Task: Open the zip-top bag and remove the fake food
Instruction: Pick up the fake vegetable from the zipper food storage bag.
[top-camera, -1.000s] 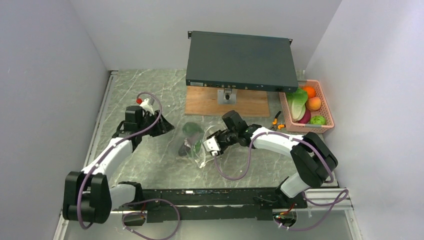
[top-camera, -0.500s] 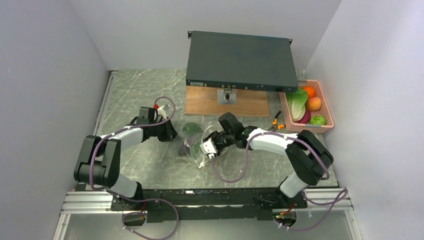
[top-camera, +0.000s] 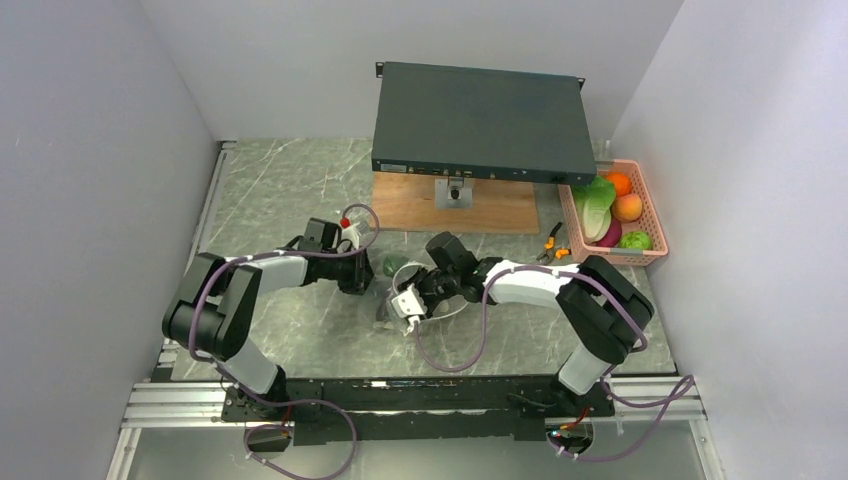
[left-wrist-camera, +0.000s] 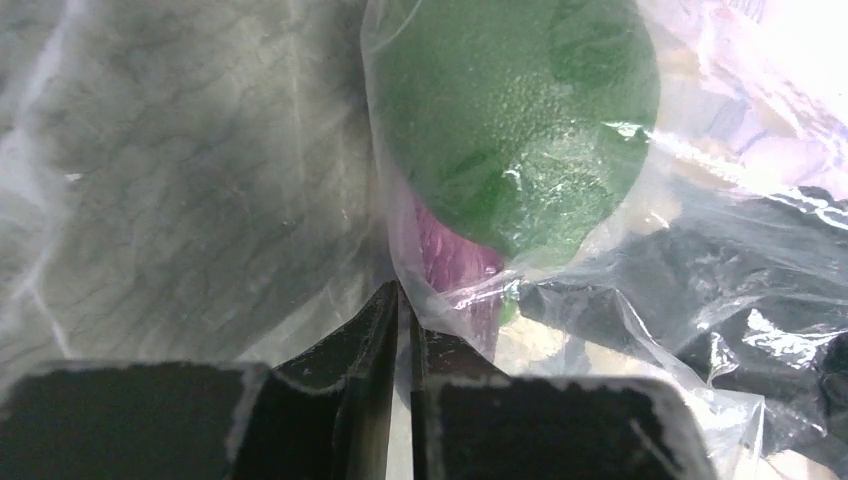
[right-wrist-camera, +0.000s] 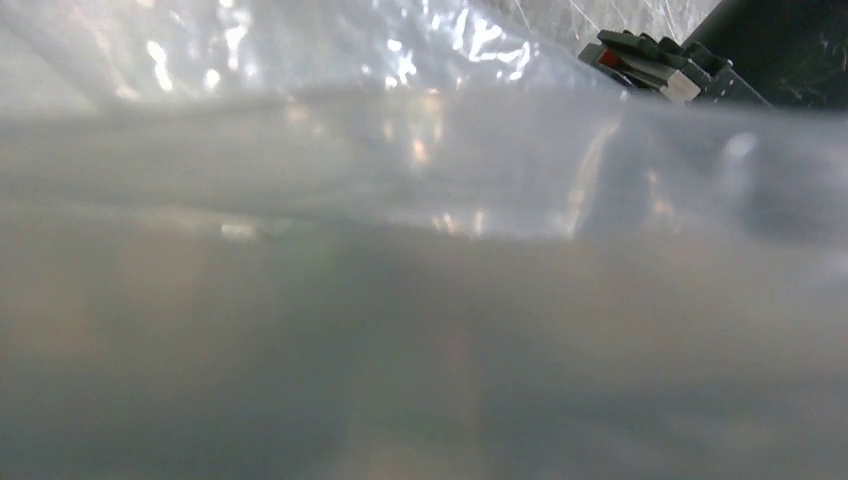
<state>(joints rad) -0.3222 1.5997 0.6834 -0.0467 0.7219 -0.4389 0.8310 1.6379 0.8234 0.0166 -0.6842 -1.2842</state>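
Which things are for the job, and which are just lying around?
For the job: clear floppy plastic zip-top bag, round green plastic fruit and purple plastic piece inside it.
Just lying about: flat dark metal box, brown wooden board, orange-handled pliers.

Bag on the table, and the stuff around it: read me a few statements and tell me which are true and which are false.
1. A green piece sits inside the bag. True.
2. The basket is empty. False: it holds lettuce, among other pieces.
3. The left pincer stands wide open. False: its jaws are nearly together, pinching the bag's edge.
4. The pliers lie just beside the basket. True.
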